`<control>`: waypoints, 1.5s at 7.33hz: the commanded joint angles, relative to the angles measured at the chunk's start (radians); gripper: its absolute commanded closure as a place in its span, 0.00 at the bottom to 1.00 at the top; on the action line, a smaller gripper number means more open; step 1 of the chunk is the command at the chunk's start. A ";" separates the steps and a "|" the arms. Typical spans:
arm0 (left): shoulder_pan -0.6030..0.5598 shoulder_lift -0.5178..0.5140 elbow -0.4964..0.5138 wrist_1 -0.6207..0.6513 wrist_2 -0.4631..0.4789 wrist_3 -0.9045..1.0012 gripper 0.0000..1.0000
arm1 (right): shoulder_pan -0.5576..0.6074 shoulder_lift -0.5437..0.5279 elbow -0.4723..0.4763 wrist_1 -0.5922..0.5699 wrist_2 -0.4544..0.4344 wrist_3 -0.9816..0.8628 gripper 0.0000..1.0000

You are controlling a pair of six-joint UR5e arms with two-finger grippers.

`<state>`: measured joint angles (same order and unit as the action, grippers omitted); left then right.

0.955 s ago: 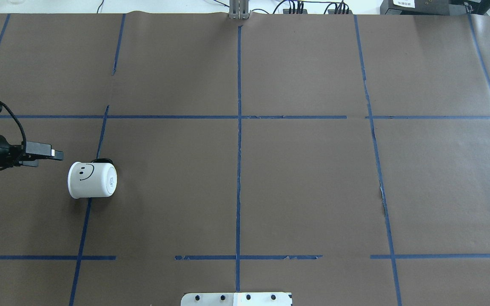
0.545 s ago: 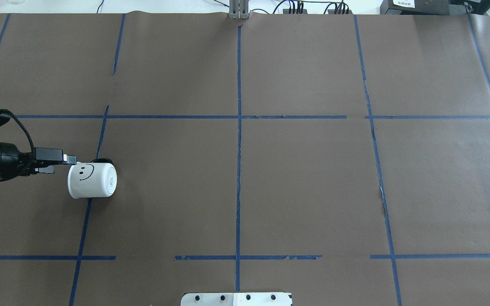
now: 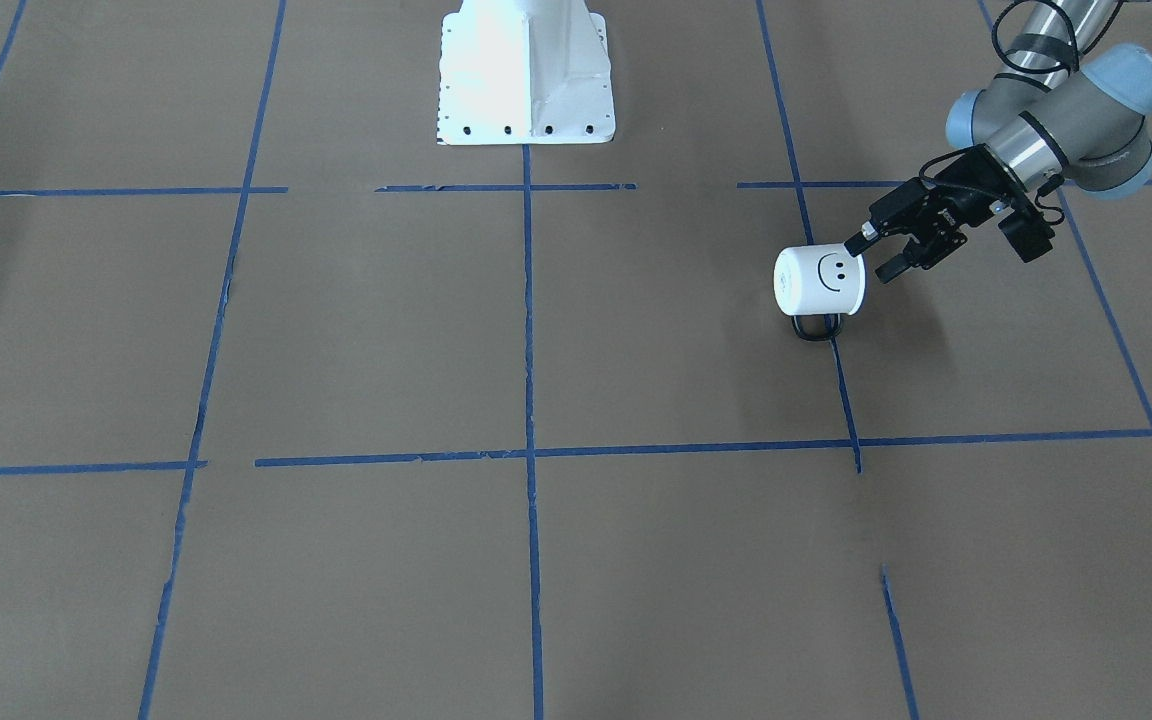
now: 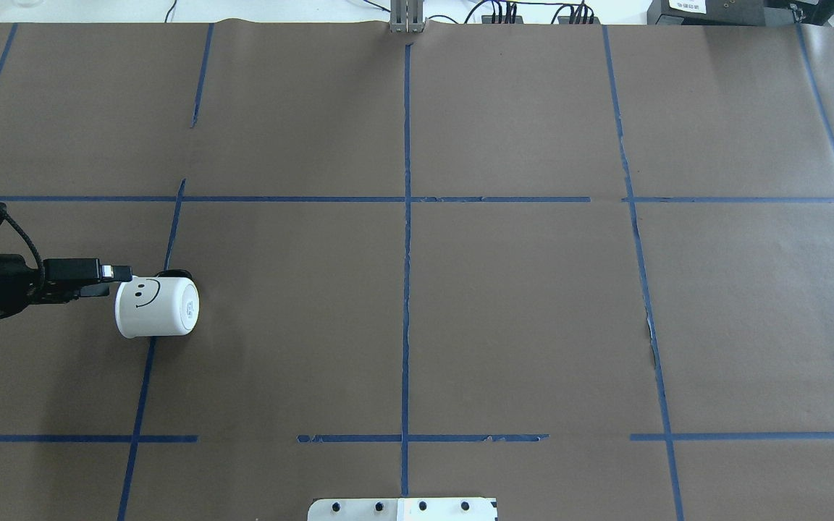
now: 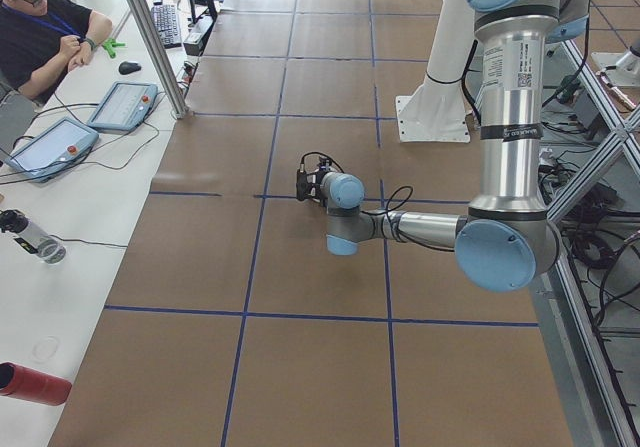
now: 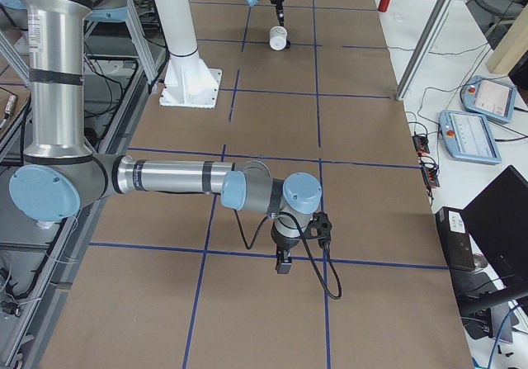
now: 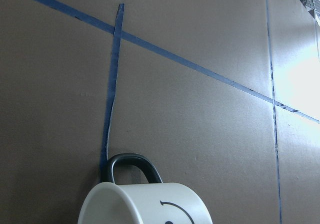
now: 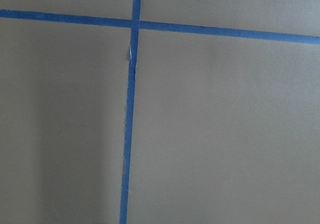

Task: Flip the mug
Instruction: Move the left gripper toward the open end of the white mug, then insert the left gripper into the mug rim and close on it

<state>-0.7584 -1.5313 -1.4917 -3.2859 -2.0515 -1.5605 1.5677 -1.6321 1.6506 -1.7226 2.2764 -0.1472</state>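
Note:
The white mug (image 4: 156,307) with a black smiley face lies on its side at the table's left, base to the right, open rim facing my left gripper. Its black loop handle (image 3: 816,328) rests on the table. It also shows in the front view (image 3: 821,280) and at the bottom of the left wrist view (image 7: 145,204). My left gripper (image 4: 117,282) is open at the mug's rim, one finger (image 3: 861,237) at the top of the rim, the other lower beside it. My right gripper (image 6: 283,266) hangs over bare table far from the mug; I cannot tell whether it is open or shut.
The brown paper table is divided by blue tape lines (image 4: 406,217). The white robot base plate (image 3: 526,70) stands at the robot's edge. An operator (image 5: 40,27) sits at a side bench with tablets; a red cylinder (image 5: 35,382) lies there.
My left gripper moved right from well short of the mug until its fingers reached the rim. The mug has not moved.

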 commanded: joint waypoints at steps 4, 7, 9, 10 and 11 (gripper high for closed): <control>0.088 -0.062 0.148 -0.237 0.042 -0.021 0.00 | 0.000 0.000 0.000 0.000 0.000 0.000 0.00; 0.106 -0.093 0.162 -0.308 0.042 -0.061 0.22 | 0.000 0.000 0.000 0.000 0.000 0.000 0.00; 0.105 -0.102 0.166 -0.308 0.039 -0.081 0.29 | 0.000 0.000 0.000 0.000 0.000 0.000 0.00; 0.105 -0.102 0.171 -0.308 0.040 -0.108 0.29 | 0.000 0.000 0.000 0.000 0.000 0.000 0.00; 0.105 -0.101 0.179 -0.308 0.042 -0.121 0.28 | 0.000 0.000 0.000 0.000 0.000 0.000 0.00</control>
<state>-0.6535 -1.6324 -1.3213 -3.5939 -2.0112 -1.6598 1.5678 -1.6322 1.6505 -1.7226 2.2764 -0.1473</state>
